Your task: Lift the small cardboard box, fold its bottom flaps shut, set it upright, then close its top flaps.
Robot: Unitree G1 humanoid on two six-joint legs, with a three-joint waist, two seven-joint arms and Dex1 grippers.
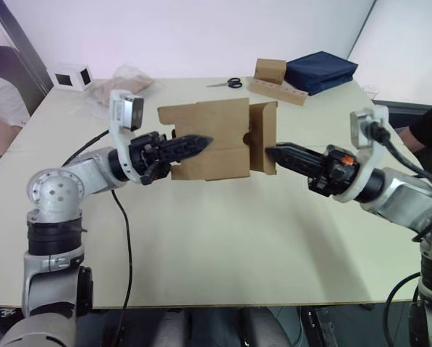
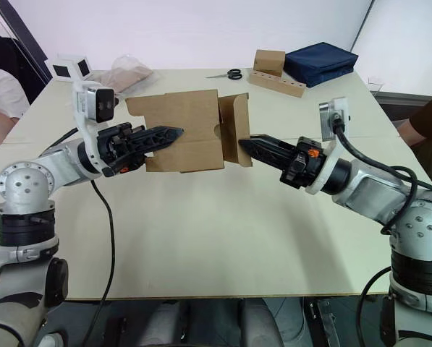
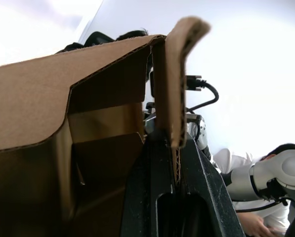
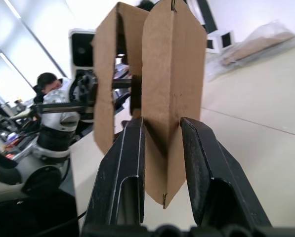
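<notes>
Your left gripper is clamped on the small cardboard box wall, held above the worktop — your right gripper straddles its end flap, unclamped.

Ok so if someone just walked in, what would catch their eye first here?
Probably the small cardboard box held up in the air above the middle of the table, held by the left arm alone. The left claw grips its side wall while the right claw straddles an end flap. Behind it sits a dark blue bag.
</notes>
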